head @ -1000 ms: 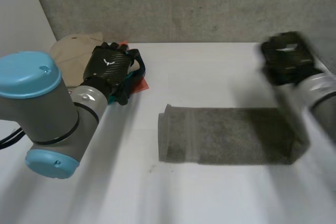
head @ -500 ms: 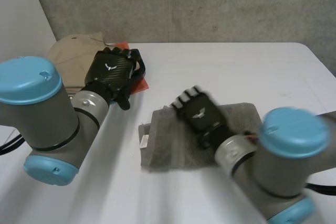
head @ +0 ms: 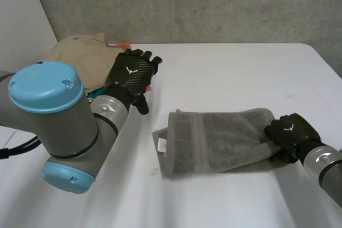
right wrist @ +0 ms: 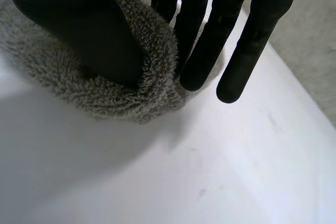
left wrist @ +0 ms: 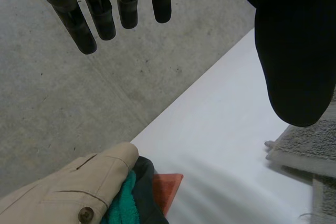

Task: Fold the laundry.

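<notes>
- Found now at the right end of the grey towel (head: 219,140): the right hand (head: 291,131), no longer lying across the towel's middle as it did half a second ago.
- Clamped there on the cloth, with the thumb (right wrist: 68,19) tucked into the roll of pile and the straight fingers (right wrist: 207,51) against its other side, pinching the end between them.
- Still short across the worktop (head: 224,73), about as it was under that hand.
- Lies a little askew now rather than square as it did a second ago, with its far edge rumpled, its left end doubled over and a white label (head: 162,143) showing there.
- Rests centre-right on the worktop, apart from the clothes heaped at the far left corner.
- Shifted slightly inward from over that heap: the left hand (head: 131,75).
- Hovers just beside the beige garment (head: 80,54), with the teal cloth (left wrist: 121,203) and the orange-red cloth (left wrist: 167,190) under its palm.
- Spread wide there, fingers straight and apart from the thumb, holding nothing.
- Reads as a fold tried and then pulled back out, so probably no nearer done than a second ago.
- Leaves the towel still to be halved, most likely by carrying the pinched end over to the labelled end.
- Calls for a lift high enough not to drag the lower layer along, and for squaring the towel first.
- Leaves the left hand free to pin the labelled end.
</notes>
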Controlling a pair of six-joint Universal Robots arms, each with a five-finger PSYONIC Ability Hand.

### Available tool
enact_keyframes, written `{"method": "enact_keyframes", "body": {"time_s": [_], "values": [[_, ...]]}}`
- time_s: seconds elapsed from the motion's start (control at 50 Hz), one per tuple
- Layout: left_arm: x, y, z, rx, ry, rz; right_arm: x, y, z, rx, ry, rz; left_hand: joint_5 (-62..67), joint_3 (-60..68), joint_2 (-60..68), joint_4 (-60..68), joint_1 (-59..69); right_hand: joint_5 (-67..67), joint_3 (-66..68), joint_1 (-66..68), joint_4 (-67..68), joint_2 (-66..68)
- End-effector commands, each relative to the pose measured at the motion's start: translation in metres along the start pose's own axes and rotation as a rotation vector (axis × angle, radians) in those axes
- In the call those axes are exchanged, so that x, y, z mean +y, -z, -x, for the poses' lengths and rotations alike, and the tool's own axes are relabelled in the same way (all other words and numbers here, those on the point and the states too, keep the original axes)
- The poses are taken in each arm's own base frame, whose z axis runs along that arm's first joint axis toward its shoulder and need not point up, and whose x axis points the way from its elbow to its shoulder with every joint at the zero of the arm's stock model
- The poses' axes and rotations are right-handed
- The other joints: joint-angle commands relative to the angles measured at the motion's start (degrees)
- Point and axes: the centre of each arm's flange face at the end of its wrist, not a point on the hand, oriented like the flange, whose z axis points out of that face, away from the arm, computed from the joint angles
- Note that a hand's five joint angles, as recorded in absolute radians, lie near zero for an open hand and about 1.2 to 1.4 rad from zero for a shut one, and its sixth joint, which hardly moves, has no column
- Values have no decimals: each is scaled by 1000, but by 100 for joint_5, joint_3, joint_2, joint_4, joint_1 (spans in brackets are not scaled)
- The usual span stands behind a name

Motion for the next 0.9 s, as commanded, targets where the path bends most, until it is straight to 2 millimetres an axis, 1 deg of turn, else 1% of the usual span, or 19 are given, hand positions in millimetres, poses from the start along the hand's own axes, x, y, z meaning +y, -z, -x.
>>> {"method": "enact_keyframes", "body": {"time_s": [0.02,0.06,0.08,0.14,0.16,0.2,0.22,0.24,0.28,0.32,0.38,0.4,0.46,0.52,0.58,0.64,0.7,0.82,0.9], "values": [[-5,4,4,-11,1,-7,-64,15,-10,96,63,-230,-284,-196,-175,-158,-104,1366,1222,1909,1177,1358],[-9,5,7,-18,1,-13,-81,19,-3,85,63,-283,-284,-196,-175,-158,-104,1366,1222,1909,1177,1358],[-10,6,9,-23,3,-16,-94,21,12,47,74,-331,-284,-196,-175,-158,-104,1366,1222,1909,1177,1358],[-11,7,10,-28,3,-16,-114,28,48,-45,116,-404,-284,-196,-175,-158,-104,1366,1222,1909,1177,1358],[-9,8,13,-36,5,-8,-127,35,75,-115,149,-457,-284,-196,-175,-158,-104,1366,1222,1909,1177,1358],[-9,9,17,-49,5,-6,-133,42,101,-188,182,-499,-284,-196,-175,-158,-104,1366,1222,1909,1177,1358],[-8,10,19,-53,6,-5,-135,46,112,-214,199,-517,-284,-196,-175,-158,-104,1366,1222,1909,1177,1358],[-7,10,22,-60,7,-2,-135,51,133,-269,227,-542,-284,-196,-175,-158,-104,1366,1222,1909,1177,1358],[-7,11,22,-63,9,-1,-131,53,152,-314,252,-546,-284,-196,-175,-158,-104,1366,1222,1909,1177,1358],[-5,11,21,-61,19,4,-115,46,175,-370,277,-503,-284,-196,-175,-158,-104,1366,1222,1909,1177,1358],[-5,11,22,-63,52,4,-102,36,185,-394,277,-454,-284,-196,-175,-158,-104,-1509,-1654,-967,-1698,-1517],[-5,11,23,-67,79,3,-100,32,183,-385,263,-439,-284,-196,-175,-158,-104,-3736,-3880,-3193,-3925,-3744],[-7,10,25,-82,123,0,-103,32,176,-350,227,-435,-279,-191,-170,-154,-100,-5505,-5649,-4962,-5694,-5513],[-10,9,29,-115,164,-9,-118,35,145,-267,104,-440,-262,-174,-153,-137,-83,-5634,-5778,-5091,-5823,-5642],[-19,7,29,-123,184,-34,-129,39,90,-168,-148,-448,-229,-141,-120,-103,-49,-5634,-5778,-5091,-5823,-5642],[-28,6,22,-104,188,-57,-133,43,64,-148,-322,-456,-229,-141,-120,-103,-49,-5634,-5778,-5091,-5823,-5642],[-34,9,10,-70,192,-68,-132,48,54,-166,-410,-416,-178,-90,-69,-53,1,-5634,-5778,-5091,-5823,-5642],[-29,14,-47,72,206,-36,-110,41,25,-140,-544,-243,-111,-23,-2,15,69,-5634,-5778,-5091,-5823,-5642],[-10,13,-73,112,220,39,-97,24,33,-172,-597,-156,-61,27,48,65,119,-5634,-5778,-5091,-5823,-5642]]}}
